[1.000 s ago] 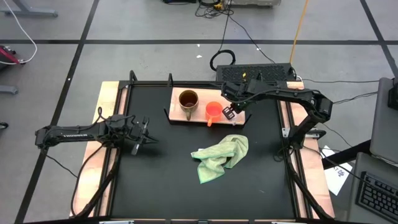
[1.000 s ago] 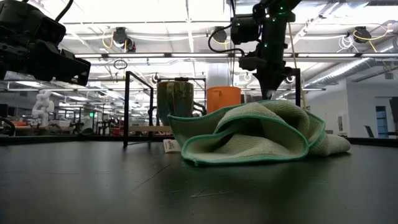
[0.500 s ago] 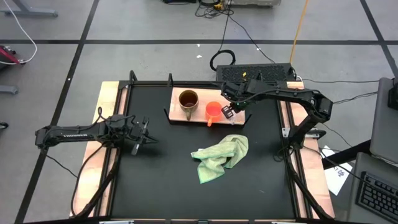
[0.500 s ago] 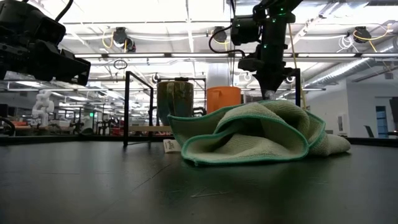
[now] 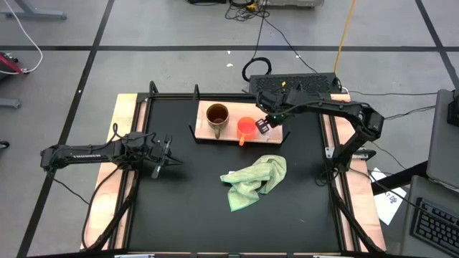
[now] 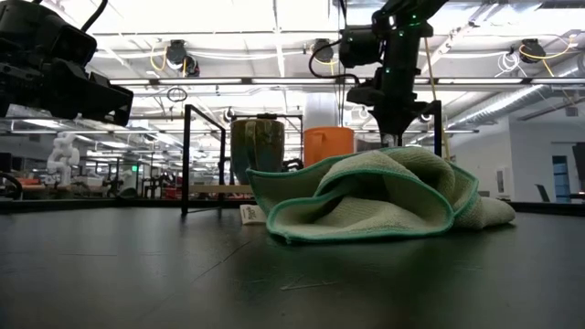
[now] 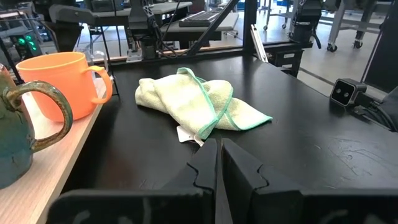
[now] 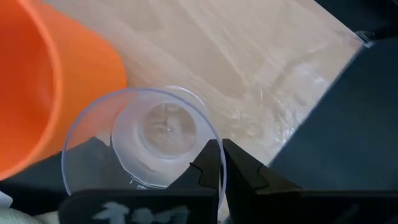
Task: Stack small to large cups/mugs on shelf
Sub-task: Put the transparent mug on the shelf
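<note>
Two fingers of the right hand (image 8: 219, 163) pinch the clear glass cup's (image 8: 146, 140) rim.

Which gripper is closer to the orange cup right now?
Right. The right gripper sits over the shelf just beside the orange cup, pinching the clear glass cup by its rim. The left gripper hangs over the table's left side, well away.

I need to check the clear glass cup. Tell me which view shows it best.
The right wrist view: the clear glass cup fills it, rim pinched in the right gripper, beside the orange cup over the shelf. From the high view the arm covers it; the low and left wrist views miss it.
</note>
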Action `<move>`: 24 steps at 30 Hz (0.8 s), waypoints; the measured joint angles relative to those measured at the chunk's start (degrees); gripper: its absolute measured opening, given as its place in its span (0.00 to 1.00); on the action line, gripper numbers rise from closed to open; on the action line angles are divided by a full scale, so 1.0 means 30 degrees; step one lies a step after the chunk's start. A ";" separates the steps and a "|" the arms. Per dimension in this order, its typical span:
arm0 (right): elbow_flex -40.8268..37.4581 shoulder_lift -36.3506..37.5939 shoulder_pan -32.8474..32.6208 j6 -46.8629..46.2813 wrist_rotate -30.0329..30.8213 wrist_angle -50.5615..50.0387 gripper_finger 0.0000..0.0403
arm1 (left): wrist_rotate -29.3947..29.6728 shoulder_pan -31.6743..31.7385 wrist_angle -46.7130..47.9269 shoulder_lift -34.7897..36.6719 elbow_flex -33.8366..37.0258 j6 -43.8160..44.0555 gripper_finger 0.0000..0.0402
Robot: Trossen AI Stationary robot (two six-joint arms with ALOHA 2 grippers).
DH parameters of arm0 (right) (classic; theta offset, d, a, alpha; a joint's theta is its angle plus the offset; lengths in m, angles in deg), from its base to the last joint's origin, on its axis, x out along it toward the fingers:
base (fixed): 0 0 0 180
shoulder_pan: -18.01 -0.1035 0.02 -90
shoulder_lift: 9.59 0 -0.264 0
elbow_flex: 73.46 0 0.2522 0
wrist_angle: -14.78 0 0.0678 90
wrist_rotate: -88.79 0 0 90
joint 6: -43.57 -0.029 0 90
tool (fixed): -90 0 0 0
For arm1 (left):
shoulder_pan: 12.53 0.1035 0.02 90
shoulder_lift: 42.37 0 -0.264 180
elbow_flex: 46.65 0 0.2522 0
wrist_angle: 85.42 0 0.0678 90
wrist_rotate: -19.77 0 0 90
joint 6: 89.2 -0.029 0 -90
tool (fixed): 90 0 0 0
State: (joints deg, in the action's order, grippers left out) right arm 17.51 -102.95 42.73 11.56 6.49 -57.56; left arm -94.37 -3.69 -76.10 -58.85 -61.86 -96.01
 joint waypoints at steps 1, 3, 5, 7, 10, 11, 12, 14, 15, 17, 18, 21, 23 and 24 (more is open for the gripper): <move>0.0000 0.0000 0.0034 0.0000 0.0000 -0.0175 0.00 | 0.0000 0.0000 0.0000 0.0005 0.0000 0.0000 0.06; 0.0000 0.0000 0.0135 -0.0042 0.0000 -0.0387 0.00 | 0.0000 0.0000 0.0007 -0.0002 0.0000 0.0000 0.06; 0.0000 0.0000 0.0166 -0.0059 0.0000 -0.0411 0.00 | 0.0000 0.0000 0.0007 0.0005 0.0000 0.0000 0.06; 0.0000 0.0000 0.0166 0.0058 0.0000 -0.0423 0.00 | 0.0000 0.0000 0.0007 0.0000 0.0000 0.0000 0.06; 0.0000 0.0000 0.0166 0.0260 0.0000 -0.0419 0.00 | 0.0000 0.0000 0.0007 -0.0002 0.0000 0.0000 0.06; 0.0000 0.0000 0.0166 0.0350 0.0016 -0.0422 0.00 | 0.0000 0.0000 0.0007 -0.0002 0.0000 0.0000 0.06; 0.0000 0.0000 0.0166 0.0369 0.0152 -0.0444 0.00 | 0.0000 0.0000 0.0007 -0.0002 0.0000 0.0000 0.06; 0.0000 0.0000 0.0166 0.0423 0.0549 -0.0485 0.00 | 0.0000 0.0000 0.0007 0.0004 0.0000 0.0000 0.06; 0.0001 0.0000 0.0176 0.0452 0.0744 -0.0483 0.00 | 0.0000 0.0000 0.0007 -0.0002 0.0000 0.0000 0.06; 0.0007 0.0000 0.0254 0.0474 0.0826 -0.0490 0.00 | 0.0000 0.0000 0.0007 0.0003 0.0000 0.0000 0.06; 0.0007 0.0000 0.0275 0.0474 0.0854 -0.0490 0.00 | 0.0000 0.0000 0.0007 -0.0002 0.0000 0.0000 0.06; 0.0007 0.0007 0.0275 0.0532 0.0900 -0.0484 0.00 | 0.0000 0.0000 0.0009 0.0005 0.0000 0.0000 0.06; 0.0007 0.0015 0.0275 0.0546 0.0925 -0.0483 0.00 | 0.0000 0.0000 0.0015 0.0005 0.0000 0.0000 0.06; 0.0007 0.0022 0.0275 0.0546 0.0925 -0.0478 0.00 | 0.0000 0.0000 0.0015 0.0002 0.0000 -0.0003 0.06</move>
State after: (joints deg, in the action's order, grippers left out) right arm 17.54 -102.89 43.55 13.20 9.27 -58.99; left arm -94.37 -3.69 -76.06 -58.85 -61.86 -96.02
